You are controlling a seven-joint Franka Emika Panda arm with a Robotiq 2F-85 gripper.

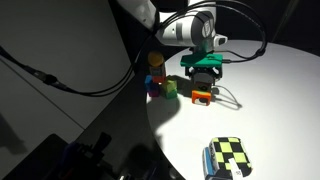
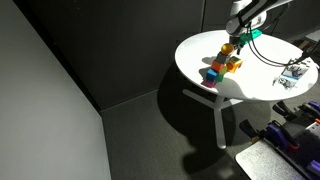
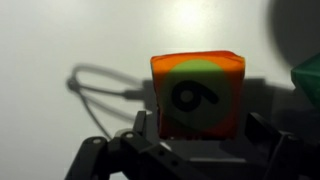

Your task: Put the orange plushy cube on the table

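The orange plushy cube (image 3: 197,95) shows its green face with a black numeral in the wrist view. It rests on the white table (image 3: 60,40) and casts a shadow there. My gripper (image 3: 199,120) is open, with its fingers above the cube. In both exterior views the gripper (image 1: 205,72) (image 2: 237,38) hangs just above the cube (image 1: 203,96) (image 2: 229,47), near the middle of the round table (image 1: 270,110) (image 2: 260,85).
A cluster of small coloured blocks (image 1: 160,82) (image 2: 215,70) stands close beside the cube. A yellow-and-black checkered cube (image 1: 228,157) lies near the table edge. The shadow of the arm's cable (image 3: 95,85) loops across the tabletop. A green object (image 3: 308,80) sits at the wrist view's right edge.
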